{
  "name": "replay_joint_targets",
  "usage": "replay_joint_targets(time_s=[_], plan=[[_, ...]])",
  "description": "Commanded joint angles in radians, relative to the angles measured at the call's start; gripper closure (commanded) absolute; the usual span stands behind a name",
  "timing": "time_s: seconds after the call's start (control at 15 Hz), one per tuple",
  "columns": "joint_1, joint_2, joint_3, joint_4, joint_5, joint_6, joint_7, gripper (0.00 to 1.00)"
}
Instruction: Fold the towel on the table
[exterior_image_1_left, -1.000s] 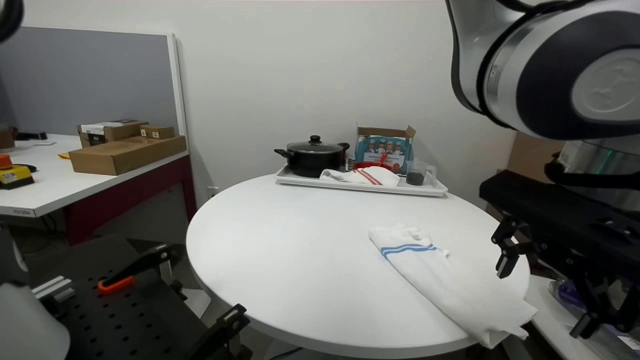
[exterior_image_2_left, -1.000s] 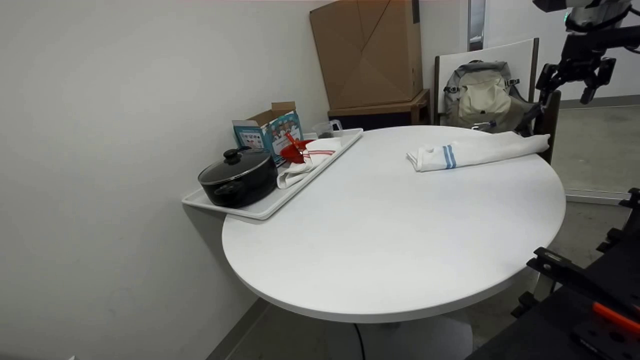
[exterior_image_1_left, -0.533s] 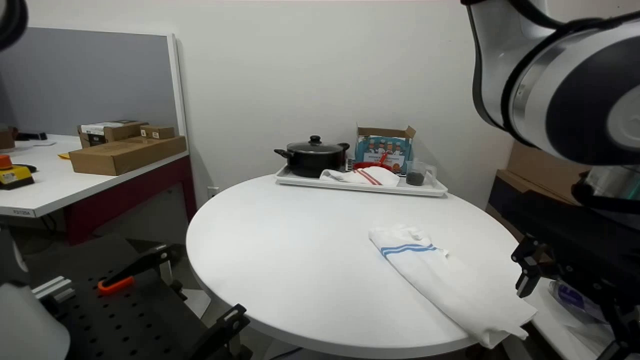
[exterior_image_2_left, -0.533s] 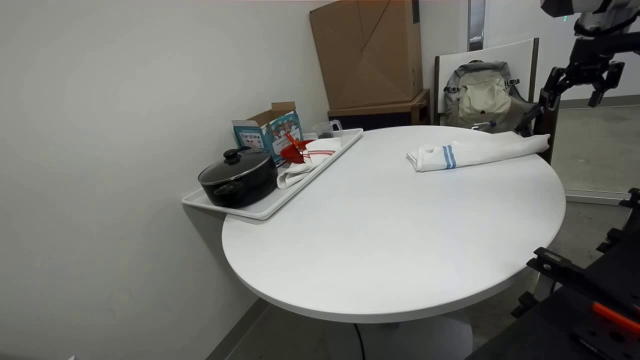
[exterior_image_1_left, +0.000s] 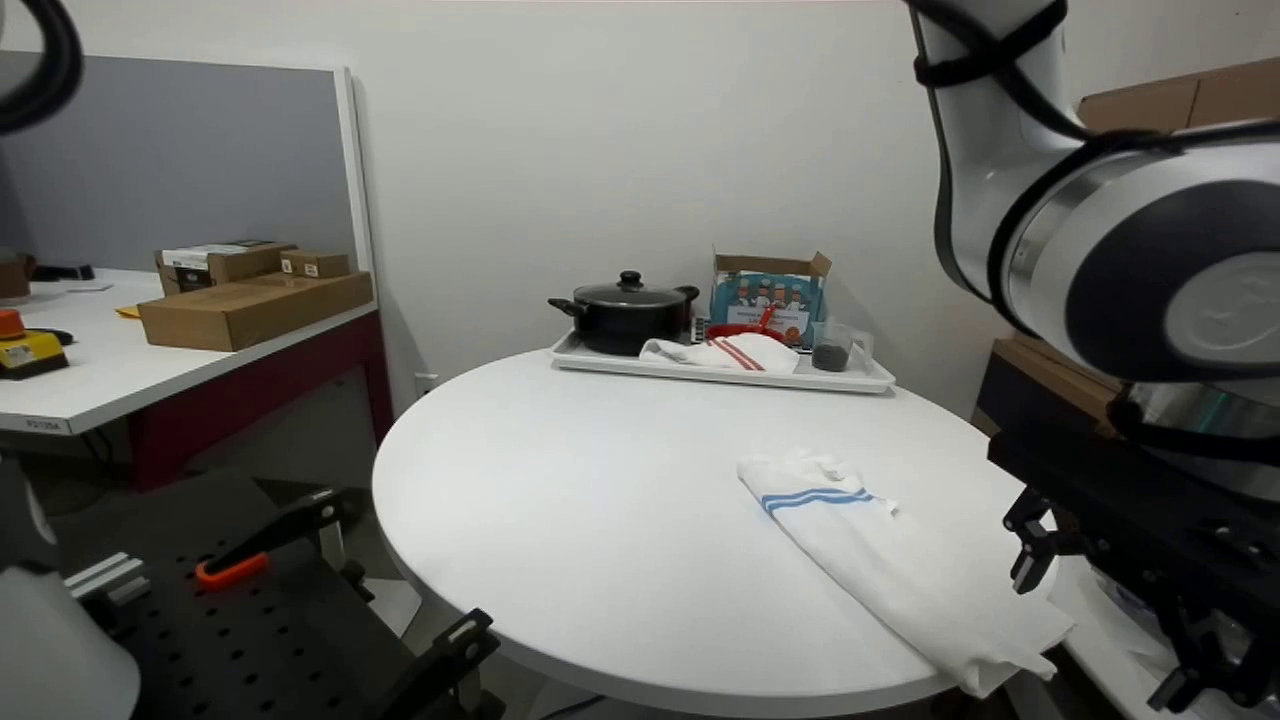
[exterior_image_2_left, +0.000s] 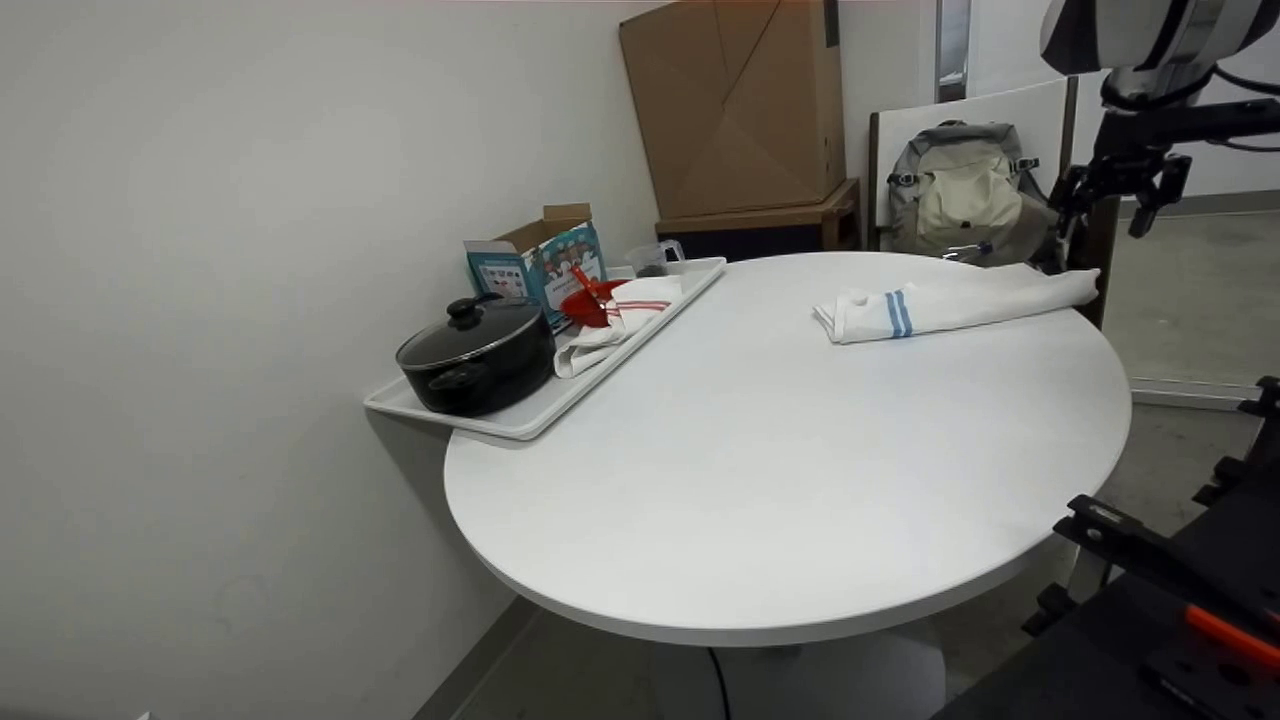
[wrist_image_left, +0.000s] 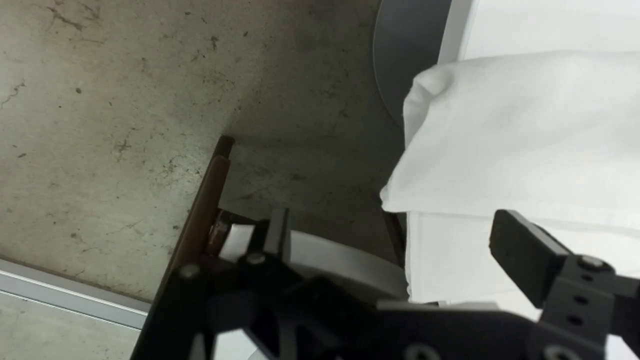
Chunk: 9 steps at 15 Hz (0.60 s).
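In an exterior view the towel (exterior_image_1_left: 905, 570) lay on the right of the worktop (exterior_image_1_left: 570, 520), striped end far, near end drooping past the edge. The end effector (exterior_image_1_left: 1098, 635) hung just right of that droop, spread wide and holding nothing. The lengthwise fold looked done; the crosswise one, I guessed, called for pinching the overhang (every layer of it) and carrying it far. Free room lay leftward, with the tray (exterior_image_1_left: 720, 377) at the far rim.
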Motion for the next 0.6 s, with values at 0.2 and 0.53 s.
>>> replay_joint_targets(time_s=[0.2, 0.53], plan=[[0.048, 0.129, 0.009, 0.093, -0.018, 0.012, 0.051, 0.00], [0.061, 0.158, 0.015, 0.108, -0.015, 0.008, 0.055, 0.33]])
